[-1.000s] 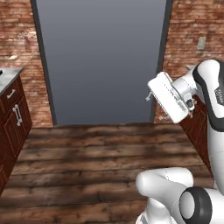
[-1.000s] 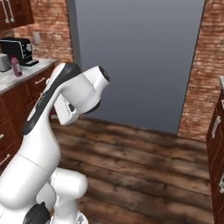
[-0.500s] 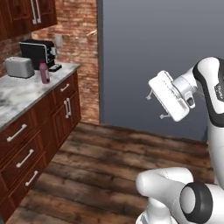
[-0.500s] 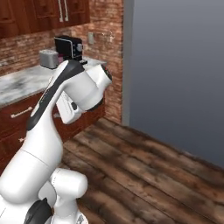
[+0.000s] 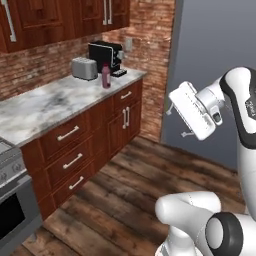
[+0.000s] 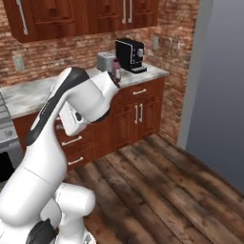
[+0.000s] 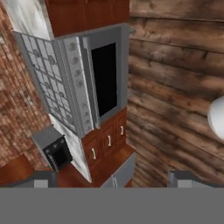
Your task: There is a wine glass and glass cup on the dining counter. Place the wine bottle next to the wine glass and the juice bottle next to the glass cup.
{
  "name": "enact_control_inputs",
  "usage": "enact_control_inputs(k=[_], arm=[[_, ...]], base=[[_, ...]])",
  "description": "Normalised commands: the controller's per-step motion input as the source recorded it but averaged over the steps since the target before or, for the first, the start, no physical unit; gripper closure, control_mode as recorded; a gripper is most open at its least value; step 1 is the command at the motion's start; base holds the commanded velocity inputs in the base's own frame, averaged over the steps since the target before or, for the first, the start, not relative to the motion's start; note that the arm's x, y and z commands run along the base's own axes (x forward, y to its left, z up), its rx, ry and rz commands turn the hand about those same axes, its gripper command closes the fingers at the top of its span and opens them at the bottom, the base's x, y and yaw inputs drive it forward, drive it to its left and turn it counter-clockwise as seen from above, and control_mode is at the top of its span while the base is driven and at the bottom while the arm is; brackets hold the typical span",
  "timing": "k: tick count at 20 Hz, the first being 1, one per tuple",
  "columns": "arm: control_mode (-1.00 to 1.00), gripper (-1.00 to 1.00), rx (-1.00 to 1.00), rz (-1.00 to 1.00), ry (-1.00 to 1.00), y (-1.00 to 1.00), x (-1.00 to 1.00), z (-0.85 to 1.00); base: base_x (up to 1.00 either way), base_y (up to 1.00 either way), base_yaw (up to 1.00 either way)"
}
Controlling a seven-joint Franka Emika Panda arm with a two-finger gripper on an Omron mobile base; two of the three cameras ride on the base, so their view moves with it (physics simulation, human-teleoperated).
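- Progress, as judged: sits at the start, with nothing carried and no bottle set down yet; leaves both the wine bottle and the juice bottle to be fetched and taken to the dining counter.
- Plank floor [image 5: 125,190]: runs in long dark brown boards, with visible grain and a matt finish.
- Brick wall [image 5: 45,65]: shows rough red-brown courses and meets a flat, smooth grey panel [image 5: 215,60] on its right.
- Worktop [image 5: 45,105]: presents a polished white-and-grey veined marble slab with a straight edge, resting over reddish-brown wooden drawer cabinets [image 5: 75,145] with slim metal bar handles.
- Stove [image 5: 12,210]: stands at the near end of the cabinet run, boxy, in grey metal with a dark oven window.
- Coffee machine [image 5: 105,55]: sits at the far end of the worktop against the wall, black, square-cornered and glossy.
- Toaster [image 5: 84,68]: sits just beside it, a rounded box in brushed metal.
- Juice bottle [image 5: 105,76]: stands upright on the worktop between toaster and coffee machine, slightly in front of them; slender, translucent pink-purple, dark-capped; well apart from the hand and untouched.
- Gripper [image 7: 113,178]: holds its tips wide apart with nothing between them, raised above the floor, clear of the worktop.
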Motion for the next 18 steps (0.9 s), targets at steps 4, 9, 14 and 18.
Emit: enact_control_inputs(k=[4,9,14,18], arm=[[1.0,-1.0,0.0,0.0,0.0,0.0,0.0,0.0],[1.0,-1.0,0.0,0.0,0.0,0.0,0.0,0.0],[1.0,-1.0,0.0,0.0,0.0,0.0,0.0,0.0],[1.0,-1.0,0.0,0.0,0.0,0.0,0.0,0.0]], base=[[0.39,-0.62,0.38],[0.54,-0.81,0.35],[0.58,-0.89,0.38],[0.6,-0.89,0.4]])
